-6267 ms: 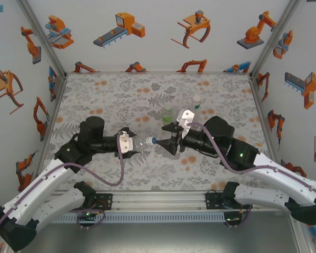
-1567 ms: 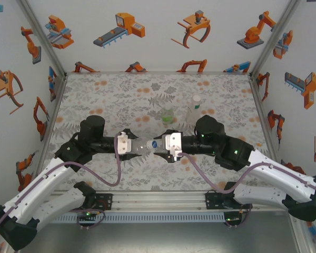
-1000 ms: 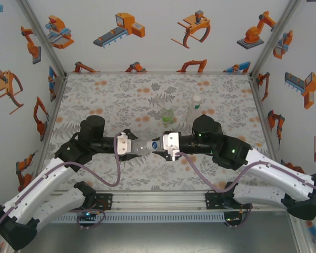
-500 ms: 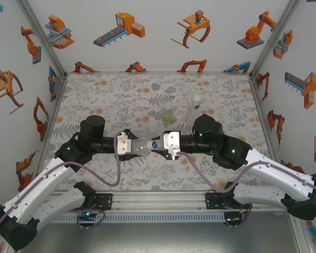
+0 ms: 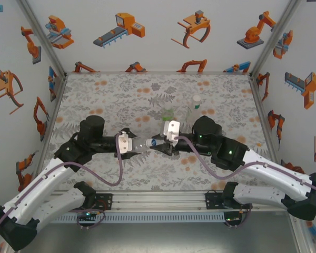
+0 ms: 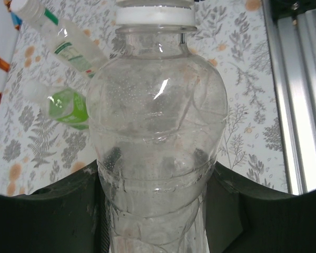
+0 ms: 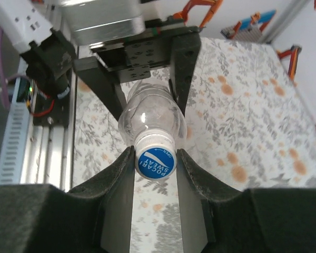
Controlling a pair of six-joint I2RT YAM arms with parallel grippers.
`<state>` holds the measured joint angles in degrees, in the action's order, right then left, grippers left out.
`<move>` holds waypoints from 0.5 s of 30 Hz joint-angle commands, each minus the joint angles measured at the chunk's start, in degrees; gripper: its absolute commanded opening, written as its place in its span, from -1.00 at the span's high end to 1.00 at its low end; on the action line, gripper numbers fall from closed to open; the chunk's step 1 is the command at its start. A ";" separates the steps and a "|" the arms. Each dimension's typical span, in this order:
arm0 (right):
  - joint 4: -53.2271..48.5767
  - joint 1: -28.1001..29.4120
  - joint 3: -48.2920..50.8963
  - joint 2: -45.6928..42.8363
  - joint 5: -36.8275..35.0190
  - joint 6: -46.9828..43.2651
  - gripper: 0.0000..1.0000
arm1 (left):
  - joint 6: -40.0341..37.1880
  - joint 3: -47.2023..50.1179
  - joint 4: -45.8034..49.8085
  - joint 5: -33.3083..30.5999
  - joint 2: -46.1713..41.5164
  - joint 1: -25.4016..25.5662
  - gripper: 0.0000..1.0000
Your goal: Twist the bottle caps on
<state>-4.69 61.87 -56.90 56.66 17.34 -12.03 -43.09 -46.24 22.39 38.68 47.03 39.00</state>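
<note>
A clear bottle (image 5: 141, 145) lies level above the table, its body clamped in my left gripper (image 5: 137, 146). In the left wrist view the bottle (image 6: 155, 121) stands between the dark fingers (image 6: 68, 211), and the cap's white side (image 6: 155, 15) is at the top. The blue cap (image 7: 155, 162) sits on the bottle's neck with my right gripper (image 7: 155, 159) shut on it, both fingers (image 7: 118, 179) pressing its sides. From above, the blue cap (image 5: 154, 142) is at the right gripper (image 5: 159, 144). A green bottle (image 5: 168, 114) and a clear white-capped bottle (image 5: 195, 108) stand behind.
The green bottle (image 6: 68, 105) and the white-capped bottle (image 6: 58, 42) are upright on the patterned table (image 5: 110, 100), close behind the right arm. An aluminium rail (image 5: 158, 199) runs along the near edge. Enclosure walls stand left, right and back.
My right gripper has turned about its own axis with the blue cap in it; its white wrist mount tipped from the top towards the back. The left arm and bottle held still.
</note>
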 commanded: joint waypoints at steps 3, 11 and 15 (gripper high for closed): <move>13.88 0.10 5.27 1.00 -13.70 31.90 1.00 | 1.47 -0.02 -3.88 -4.16 -2.11 0.31 1.00; 17.89 0.10 7.83 5.33 -23.29 68.72 1.00 | 2.13 0.44 -5.04 -7.36 -2.71 0.29 1.00; 22.32 0.10 8.57 7.03 -23.10 71.26 1.00 | 2.22 0.71 -5.42 -7.65 -3.18 0.36 1.00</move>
<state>11.90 61.56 -49.25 61.45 -4.69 48.60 -40.45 -45.28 22.37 25.82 44.99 38.13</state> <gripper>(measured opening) 0.347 0.542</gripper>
